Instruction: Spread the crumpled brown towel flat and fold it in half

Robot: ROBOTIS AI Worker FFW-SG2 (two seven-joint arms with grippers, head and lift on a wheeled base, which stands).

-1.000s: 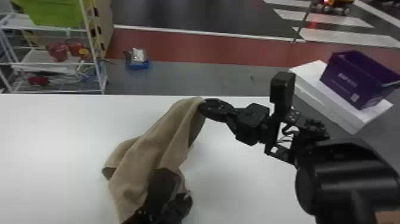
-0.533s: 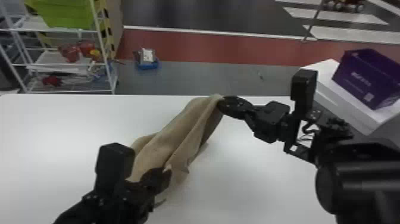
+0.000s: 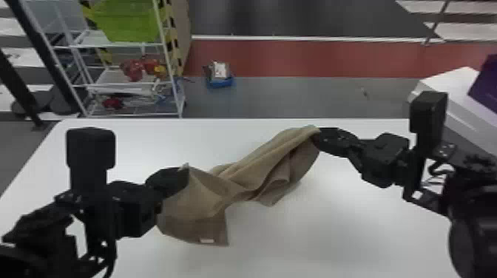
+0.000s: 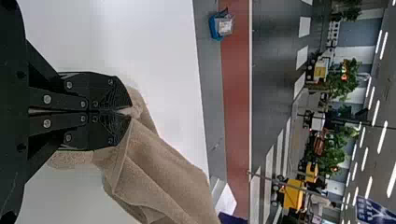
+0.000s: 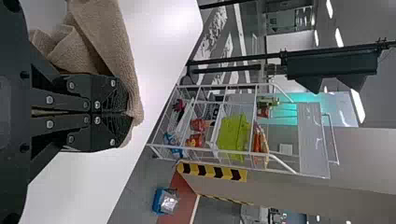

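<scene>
Left arm (image 3: 129, 210): it is black, made from angular blocks, with one box-shaped housing (image 3: 90, 148).
Right arm (image 3: 384, 159): also black, with thin dark cables (image 3: 438, 170) and a thick, rounded section (image 3: 475, 229).
Left gripper (image 3: 186, 175): flat black fingers (image 4: 93, 88), having round silver screws (image 4: 47, 99) and fine ridges near the tips.
Right gripper (image 3: 318, 136): equally black, also with round silver screws and ridged tips.

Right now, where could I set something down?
Bare table: right of the brown towel, nearer than the right gripper; also back left, between the left gripper and the far edge. Crowded: the middle, where towel spans both grippers.
</scene>
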